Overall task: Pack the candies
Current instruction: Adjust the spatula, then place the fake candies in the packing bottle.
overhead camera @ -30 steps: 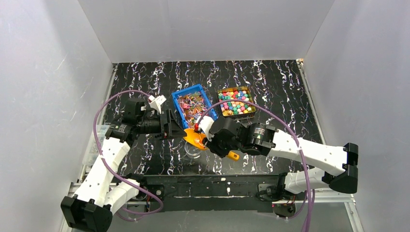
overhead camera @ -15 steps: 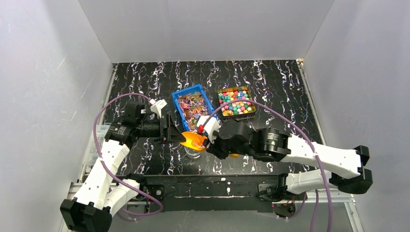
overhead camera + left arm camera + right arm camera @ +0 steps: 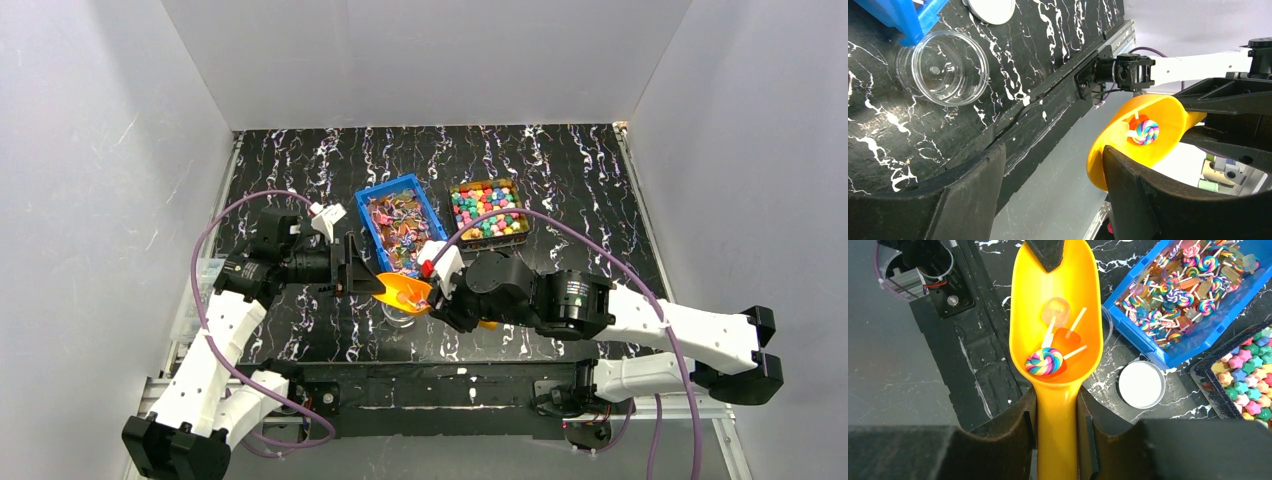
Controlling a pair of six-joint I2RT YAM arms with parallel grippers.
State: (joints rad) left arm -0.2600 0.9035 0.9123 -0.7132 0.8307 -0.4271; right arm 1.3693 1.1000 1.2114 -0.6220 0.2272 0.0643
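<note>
The scoop (image 3: 1055,300), loaded with a few candies (image 3: 1045,361), was clamped by its handle in the right gripper (image 3: 1057,420); the left gripper (image 3: 1053,157) was spread apart, nothing held.

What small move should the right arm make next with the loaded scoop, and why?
Probably tip the orange scoop mouth-down over the clear jar. The right gripper is shut on the handle, a few candies lie in the bowl, and the jar stands open just below it.
</note>
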